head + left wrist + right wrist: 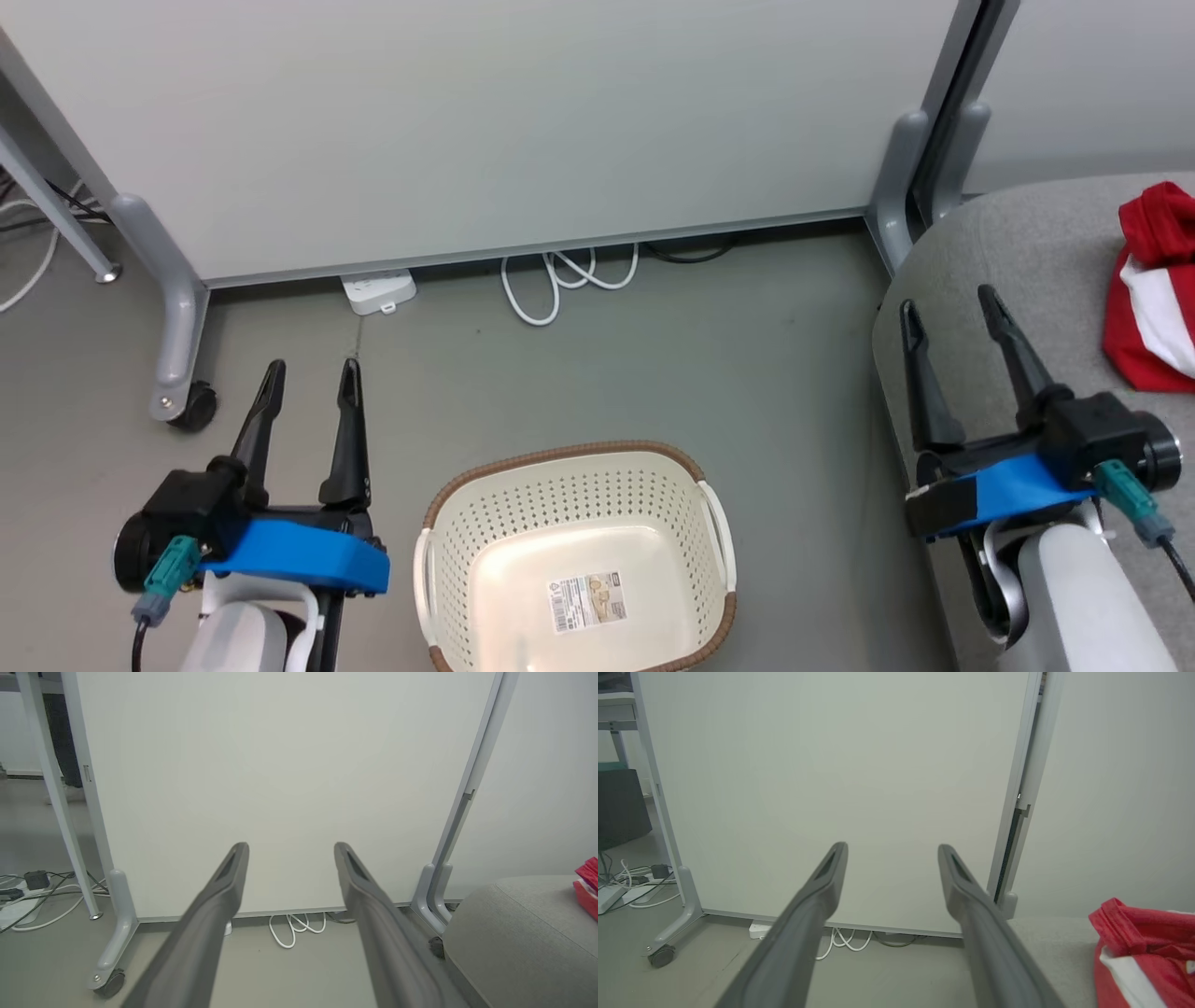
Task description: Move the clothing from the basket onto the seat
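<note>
Lying on seat: clothing | head view adds basket, label inside | both jaws wide, empty

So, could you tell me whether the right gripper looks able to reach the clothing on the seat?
Probably yes: the right gripper is open at the edge of the seat, and nothing stands between it and the clothing.
</note>
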